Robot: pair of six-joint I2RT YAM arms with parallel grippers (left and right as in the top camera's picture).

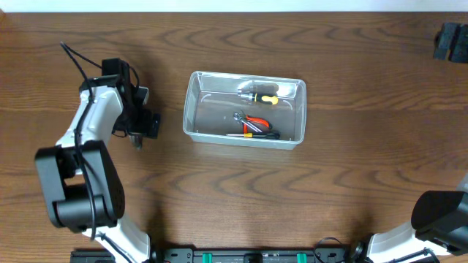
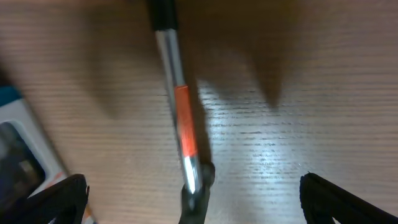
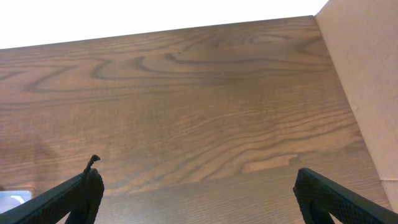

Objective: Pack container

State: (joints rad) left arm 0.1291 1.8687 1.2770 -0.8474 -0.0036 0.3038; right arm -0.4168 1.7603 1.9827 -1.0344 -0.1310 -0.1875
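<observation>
The clear plastic container (image 1: 194,109) stands mid-table. It holds a yellow-and-black-handled screwdriver (image 1: 260,96) and red-handled pliers (image 1: 256,126). My left gripper (image 1: 136,137) is to the left of the container, pointing down at the table. In the left wrist view it (image 2: 196,202) is open, its fingers either side of a slim silver tool with an orange band (image 2: 182,118) that lies on the wood. It holds nothing. My right gripper (image 3: 196,193) is open and empty above bare table; its arm (image 1: 439,215) shows at the overhead's bottom right, its fingers at the top right.
A small blue-and-white box (image 2: 18,149) lies just left of the slim tool, partly under the left arm (image 1: 143,93). My right gripper hovers at the far right back edge. A beige panel (image 3: 367,74) stands right of the right gripper.
</observation>
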